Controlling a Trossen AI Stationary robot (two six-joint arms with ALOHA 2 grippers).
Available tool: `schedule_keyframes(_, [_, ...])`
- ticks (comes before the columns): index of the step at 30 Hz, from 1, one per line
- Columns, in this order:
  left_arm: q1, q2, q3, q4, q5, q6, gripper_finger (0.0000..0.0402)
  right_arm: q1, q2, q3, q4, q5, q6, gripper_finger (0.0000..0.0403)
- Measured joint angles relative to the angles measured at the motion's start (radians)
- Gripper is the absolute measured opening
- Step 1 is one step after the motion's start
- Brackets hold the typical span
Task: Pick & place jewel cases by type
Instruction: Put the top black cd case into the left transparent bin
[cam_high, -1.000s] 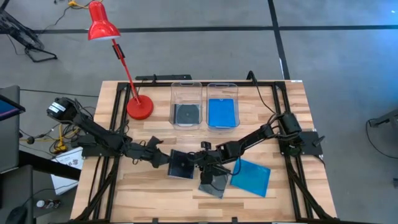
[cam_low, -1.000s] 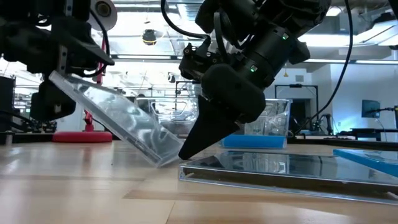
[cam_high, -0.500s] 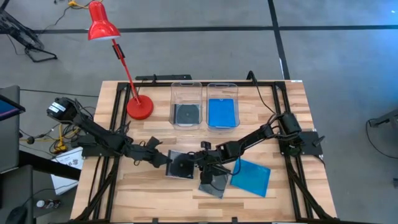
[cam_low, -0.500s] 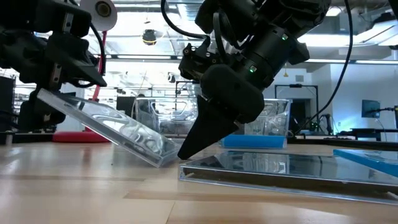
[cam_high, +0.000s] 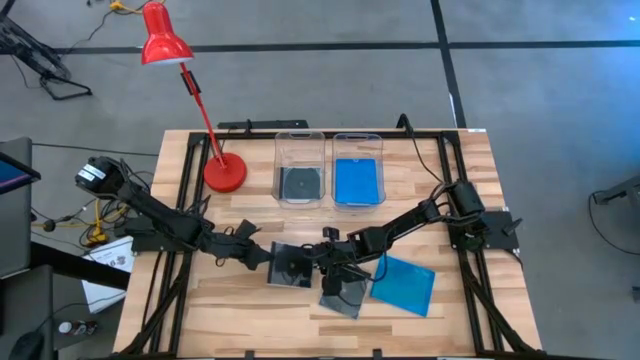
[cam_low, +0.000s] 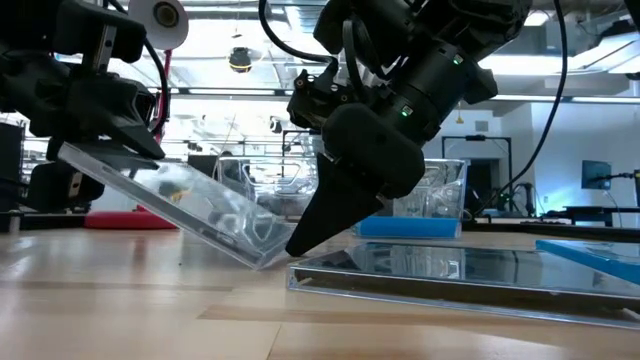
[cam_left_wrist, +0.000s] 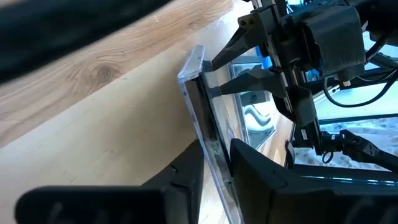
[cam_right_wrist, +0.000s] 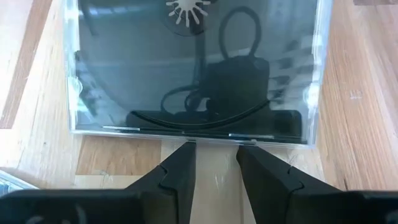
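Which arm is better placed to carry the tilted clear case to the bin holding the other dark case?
Left, most likely. The left gripper is shut on the clear jewel case, raising one edge off the table. The right gripper only props its far edge and holds nothing.

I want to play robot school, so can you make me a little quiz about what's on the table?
1. True or false: the clear jewel case pinched in the left gripper lies flat on the table.
2. Pick one: what colour is the boxed case inside the bin nearer the right arm? A red, B blue, C yellow.
3. Fill the gap: the lamp standing at the table's far left corner is ____.

Key: 1 false, it is tilted, with only its lower edge down on the wood. 2 B. 3 red.
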Motion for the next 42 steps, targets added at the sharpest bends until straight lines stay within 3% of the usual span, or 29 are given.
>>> schedule_keyframes(11, [0.0,0.0,-0.001,0.0,-0.006,0.011,0.0065,0.0,0.0,0.0,-0.001,0.001,0.0,0.0118])
schedule_keyframes(21, [0.0,0.0,-0.001,0.001,-0.009,0.04,0.0053,-0.004,-0.025,-0.002,-0.059,0.067,0.001,0.0118])
schedule_keyframes(33, [0.0,-0.015,-0.001,0.013,-0.034,0.129,0.005,-0.002,-0.106,-0.007,-0.19,0.231,-0.002,0.0118])
schedule_keyframes(42, [0.0,-0.121,-0.002,0.013,-0.114,0.284,0.0049,0.023,-0.175,-0.003,-0.195,0.317,-0.027,0.0118])
